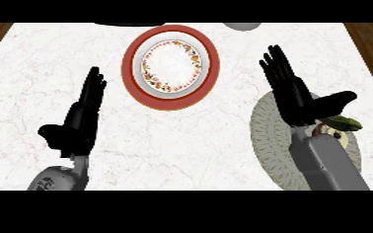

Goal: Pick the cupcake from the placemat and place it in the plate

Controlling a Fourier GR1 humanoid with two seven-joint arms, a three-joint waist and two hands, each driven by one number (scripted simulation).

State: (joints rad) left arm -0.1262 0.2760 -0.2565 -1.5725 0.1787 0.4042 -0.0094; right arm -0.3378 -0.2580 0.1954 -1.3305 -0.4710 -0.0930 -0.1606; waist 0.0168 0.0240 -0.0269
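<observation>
Marble under me, white with faint grey and rosy veins, a smooth table (218, 143) running edge to edge, dark wood showing at the far corners. My left hand (76, 121) is up at the left side, black and matte, fingers straight and pressed together, pointing away from me, thumb sticking out to the side, holding nothing. My right hand (295, 96) is over on the right, fingers (277, 66) straight and slightly fanned, thumb (336, 100) thrown wide to the right, nothing in it either. Grey forearm (328, 160) behind it, smooth and boxy, crossing the placemat (268, 133). That placemat is round, pale grey-green, with a woven, speckled look, and my arm hides much of it. The cupcake (342, 123) sits on the placemat just right of my wrist, below the thumb; only a pale cream top and a bit of brown base peek out, the rest is hidden. The plate (171, 66) lies well apart, up and left of centre: round, white middle, a ring of small red and orange flowers, set on a wide red rim with a thin gold edge. Beyond it, at the far edge, a grey rounded object (242, 25), only partly showing.
</observation>
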